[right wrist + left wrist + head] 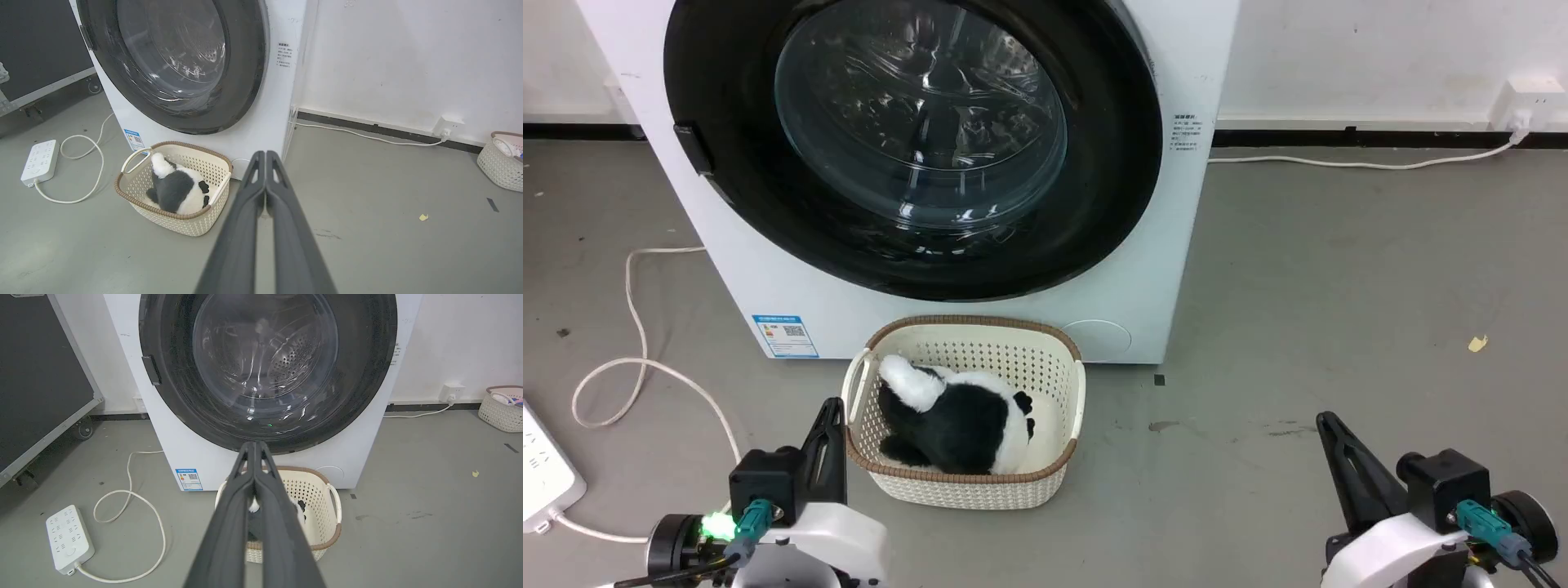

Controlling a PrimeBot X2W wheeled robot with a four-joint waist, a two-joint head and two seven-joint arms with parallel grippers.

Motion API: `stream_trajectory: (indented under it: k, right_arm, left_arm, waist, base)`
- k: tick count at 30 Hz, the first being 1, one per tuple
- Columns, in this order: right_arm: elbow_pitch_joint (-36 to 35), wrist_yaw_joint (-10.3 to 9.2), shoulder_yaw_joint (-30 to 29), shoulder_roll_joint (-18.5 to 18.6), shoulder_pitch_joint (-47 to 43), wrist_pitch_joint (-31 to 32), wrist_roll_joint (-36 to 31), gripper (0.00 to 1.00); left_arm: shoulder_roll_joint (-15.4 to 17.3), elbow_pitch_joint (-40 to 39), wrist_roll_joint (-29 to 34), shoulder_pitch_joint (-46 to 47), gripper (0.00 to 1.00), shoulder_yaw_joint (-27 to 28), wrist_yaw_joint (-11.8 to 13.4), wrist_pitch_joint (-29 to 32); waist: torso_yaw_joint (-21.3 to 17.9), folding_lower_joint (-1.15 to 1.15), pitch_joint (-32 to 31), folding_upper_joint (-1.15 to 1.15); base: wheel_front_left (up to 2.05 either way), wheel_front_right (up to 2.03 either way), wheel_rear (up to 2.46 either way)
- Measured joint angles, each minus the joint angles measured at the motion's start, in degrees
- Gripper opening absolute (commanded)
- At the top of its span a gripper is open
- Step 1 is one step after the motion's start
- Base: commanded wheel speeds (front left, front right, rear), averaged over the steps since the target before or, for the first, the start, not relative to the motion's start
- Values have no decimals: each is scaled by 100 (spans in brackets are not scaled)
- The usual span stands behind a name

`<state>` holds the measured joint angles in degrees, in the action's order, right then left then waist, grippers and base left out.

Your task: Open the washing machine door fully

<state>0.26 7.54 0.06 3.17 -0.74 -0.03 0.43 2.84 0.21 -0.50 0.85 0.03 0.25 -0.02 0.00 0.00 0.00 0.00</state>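
A big white front-loading washing machine [1143, 269] fills the upper centre of the head view. Its large round door with a wide glossy black rim and clear bulging glass [1094, 163] is shut flat against the front, and its small black handle [693, 149] sits at the rim's left edge. A blue label sticker [785, 336] at the machine's lower left carries a QR code; its writing is too small to read, as are the dark printed lines [1186, 132] right of the door.

At lower left, the left gripper [832, 408] has its two long dark fingers pressed together, holding nothing, with the tips just beside a cream perforated plastic basket with a brown rim [968, 331]. A black-and-white plush toy [956, 420] lies in the basket. At lower right, the right gripper [1327, 420] is likewise closed and empty above bare grey floor, well apart from the machine. A white power strip [543, 474] lies at the far left edge.
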Motion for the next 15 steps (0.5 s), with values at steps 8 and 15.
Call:
stream_trajectory:
  k: [8, 15]
  right_arm:
    - [0, 0, -2, 0, 0, 0, 0, 0]
    - [0, 0, -1, 0, 0, 0, 0, 0]
  left_arm:
    - [0, 0, 0, 0, 0, -2, 0, 0]
    - [0, 0, 0, 0, 0, 0, 0, 0]
  waist:
    - [0, 0, 0, 0]
    - [0, 0, 0, 0]
  base:
    - [0, 0, 0]
    - [0, 0, 0]
